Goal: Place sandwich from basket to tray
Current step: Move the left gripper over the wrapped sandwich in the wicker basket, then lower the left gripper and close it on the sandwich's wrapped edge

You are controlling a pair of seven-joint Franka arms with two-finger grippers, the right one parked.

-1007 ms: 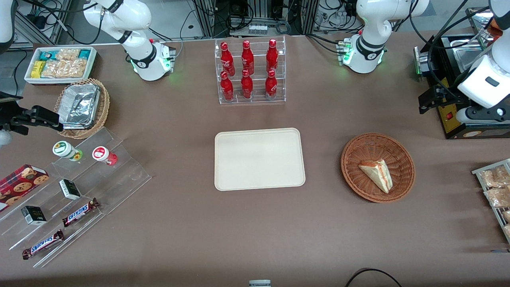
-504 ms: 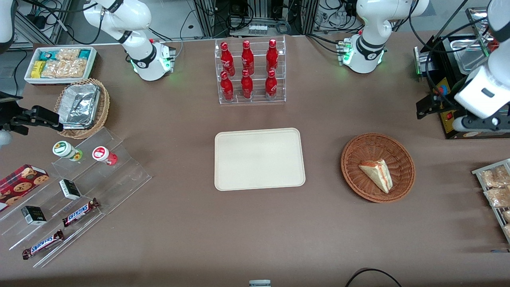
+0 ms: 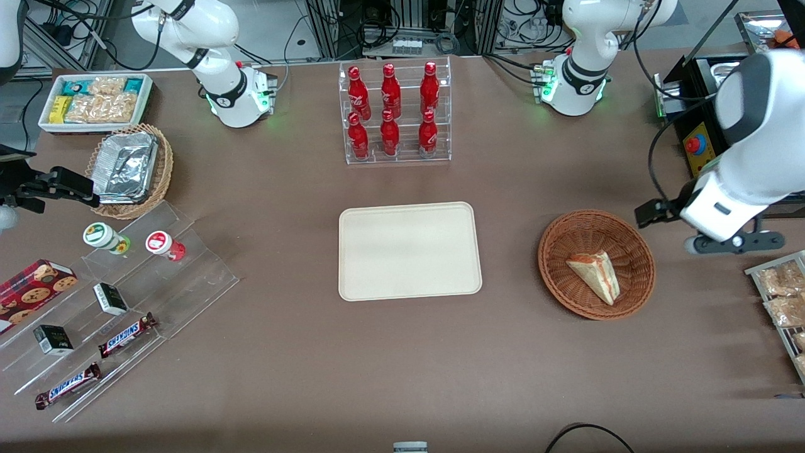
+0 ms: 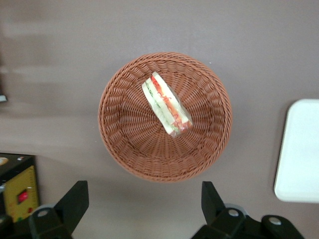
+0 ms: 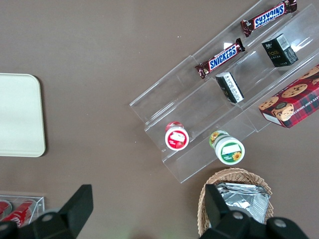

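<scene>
Snickers bars (image 3: 94,358) and small dark boxes (image 3: 82,318) sit on clear acrylic steps (image 3: 126,302) nearest the front camera, toward the parked arm's end of the bench (image 3: 377,365). A cookie box (image 3: 31,289) lies beside them, and two capped jars (image 3: 135,242) stand on the upper step. Toward the working arm's end, snack packets on a wire rack (image 3: 780,302) sit at the bench edge.

Mid-bench: the tray (image 3: 409,250) lies flat with nothing on it. Beside it, apart, toward the working arm's end, is the basket (image 3: 596,264). The sandwich (image 3: 594,275) lies inside the basket, roughly central, tilted on its side; in the wrist view its red and green filling edge (image 4: 167,104) faces up. Sandwich not touched by anything.

The gripper (image 4: 142,211) hangs above the bench just beside the basket, on the working arm's side, a little farther from the front camera than the sandwich. Jaws are spread wide open, holding nothing; in the wrist view the two black fingers (image 4: 75,201) frame the basket rim (image 4: 164,174), with a tray corner (image 4: 299,149) also visible.

Farther back: a tan wicker basket with foil containers (image 3: 129,167), a white bin of snacks (image 3: 94,100), a clear rack of six red bottles (image 3: 393,113), and a black box with a red button (image 3: 692,145).
</scene>
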